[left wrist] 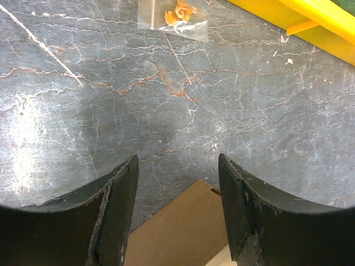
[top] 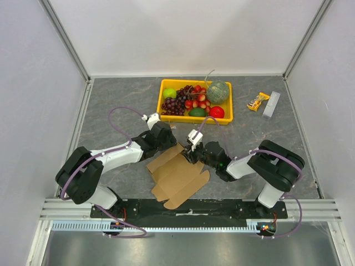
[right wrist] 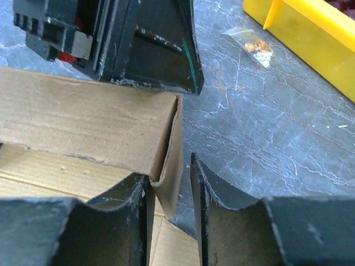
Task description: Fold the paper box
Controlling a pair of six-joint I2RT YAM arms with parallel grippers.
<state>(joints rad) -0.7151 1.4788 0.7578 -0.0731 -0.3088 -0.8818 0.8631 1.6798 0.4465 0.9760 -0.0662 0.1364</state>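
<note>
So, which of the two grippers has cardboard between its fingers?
The right gripper: a raised flap of the paper box stands between its fingers. The left gripper is open and grips nothing.

The left arm (top: 113, 155) and the right arm (top: 242, 166) share one build: bulky, rounded, glossy black joint housings joined by white links. A purple cable (top: 123, 108) loops along the left arm, and another purple cable (top: 298, 213) hangs by the right arm's base. Each wrist carries a small white block (top: 151, 117). Both bases stand on a black base plate (top: 188, 208).

The left gripper (left wrist: 177, 183) has broad, curved, matte black fingers (left wrist: 119, 205) with edges scuffed pale grey. The right gripper (right wrist: 169, 183) has matching worn black fingers (right wrist: 222, 205). The right wrist view shows a thin green line (right wrist: 189, 64) on the left gripper's finger and red parts (right wrist: 69, 55) in its body.
</note>
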